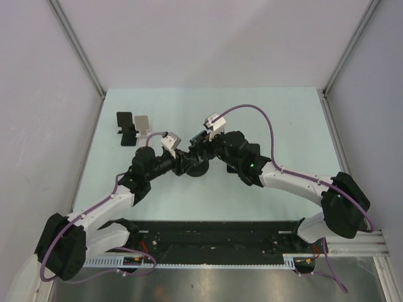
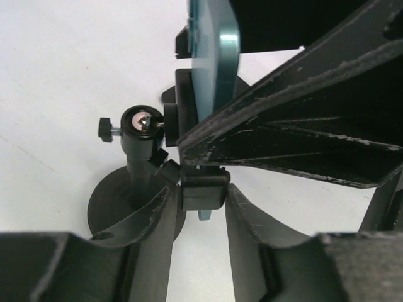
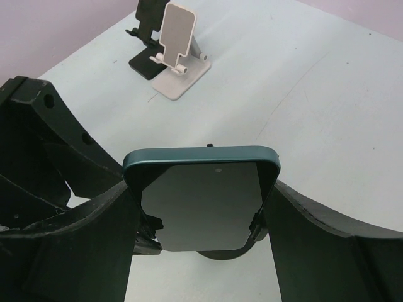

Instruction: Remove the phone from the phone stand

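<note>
Plainly, the left tool (image 2: 200,195) is narrowed onto the lower cradle of the phone stand (image 2: 134,167), bracing it on the bench (image 2: 56,75). If that hold slips, the stand's round foot could lift or tip along with the phone when it is pulled, since the cradle seems to clamp the phone. To the right, the teal phone (image 3: 201,195) sits in the stand at mid-bench, between the fingers of the right tool (image 3: 203,217), which press on its two side edges. A weak pinch there could drop it.
</note>
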Robot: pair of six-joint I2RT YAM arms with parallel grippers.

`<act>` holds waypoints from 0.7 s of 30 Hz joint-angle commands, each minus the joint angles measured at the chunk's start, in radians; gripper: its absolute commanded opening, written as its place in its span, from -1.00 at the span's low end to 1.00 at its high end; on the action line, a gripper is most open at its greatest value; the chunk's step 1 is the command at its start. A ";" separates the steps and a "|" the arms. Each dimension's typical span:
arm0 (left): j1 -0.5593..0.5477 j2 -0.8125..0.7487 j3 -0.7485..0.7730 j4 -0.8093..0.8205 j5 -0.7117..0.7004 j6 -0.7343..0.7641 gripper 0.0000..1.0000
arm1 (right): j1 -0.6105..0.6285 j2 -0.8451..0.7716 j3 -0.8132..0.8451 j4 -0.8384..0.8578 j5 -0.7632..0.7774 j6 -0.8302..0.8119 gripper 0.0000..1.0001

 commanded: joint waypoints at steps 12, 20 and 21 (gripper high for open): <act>-0.017 0.011 0.035 0.048 0.010 -0.026 -0.99 | 0.001 0.010 -0.007 -0.002 0.005 0.005 0.18; -0.017 0.011 0.038 0.048 0.003 -0.037 -0.99 | 0.006 0.022 -0.007 -0.008 -0.007 -0.015 0.58; -0.019 0.008 0.038 0.048 0.002 -0.038 -0.99 | 0.006 0.021 -0.007 -0.010 -0.009 -0.021 0.61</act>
